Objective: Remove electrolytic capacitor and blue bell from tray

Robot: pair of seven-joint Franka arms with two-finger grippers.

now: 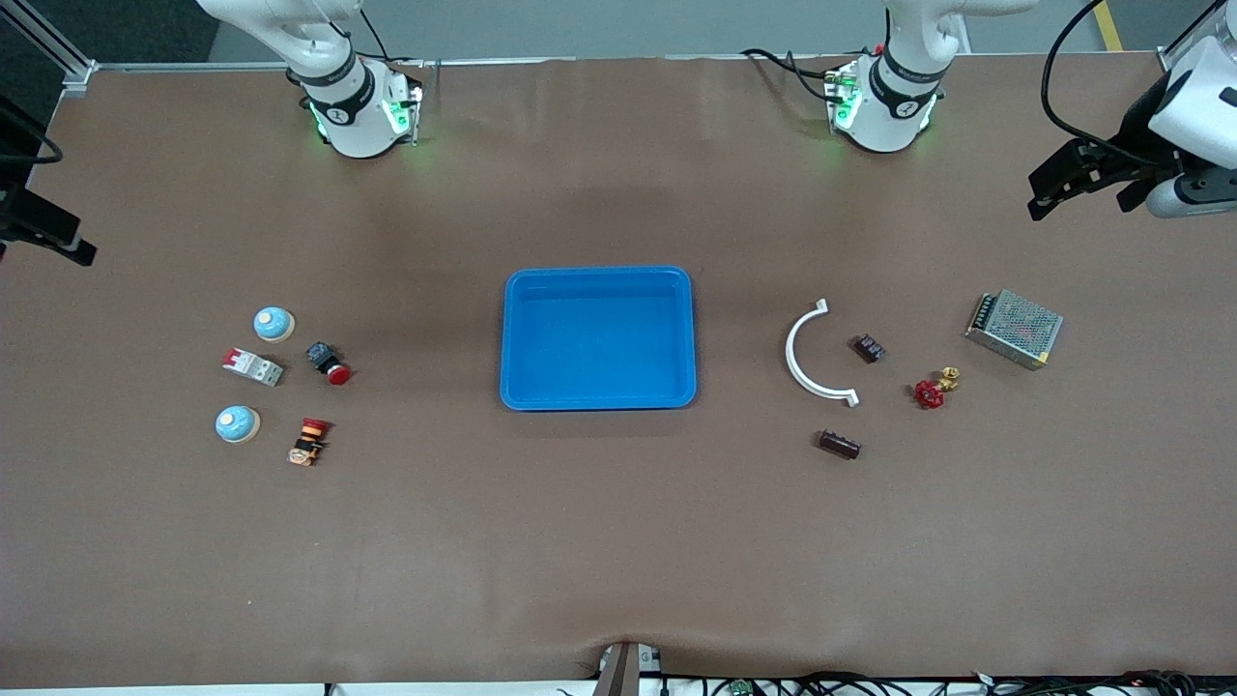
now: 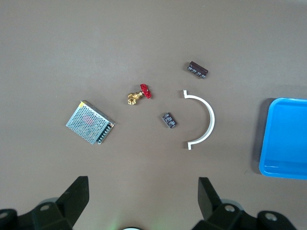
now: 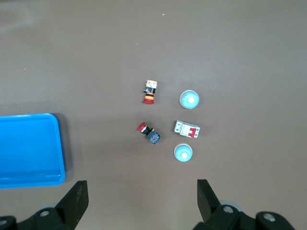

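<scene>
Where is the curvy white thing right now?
The curved white piece lies flat on the table toward the left arm's end, between the blue tray and a small dark block. The dark cylinder sits nearer the front camera.

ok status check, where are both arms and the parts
Left gripper open, high over its table end; right gripper open over its end. Capacitor and both bells on table. Blue tray empty, path clear.

A red-handled valve (image 1: 932,390) lay at the front view's right, a mesh-covered power supply (image 1: 1014,329) up and right of it, a white curved bracket (image 1: 810,354) left of both. A circuit breaker (image 1: 252,366) sat at center-left.
</scene>
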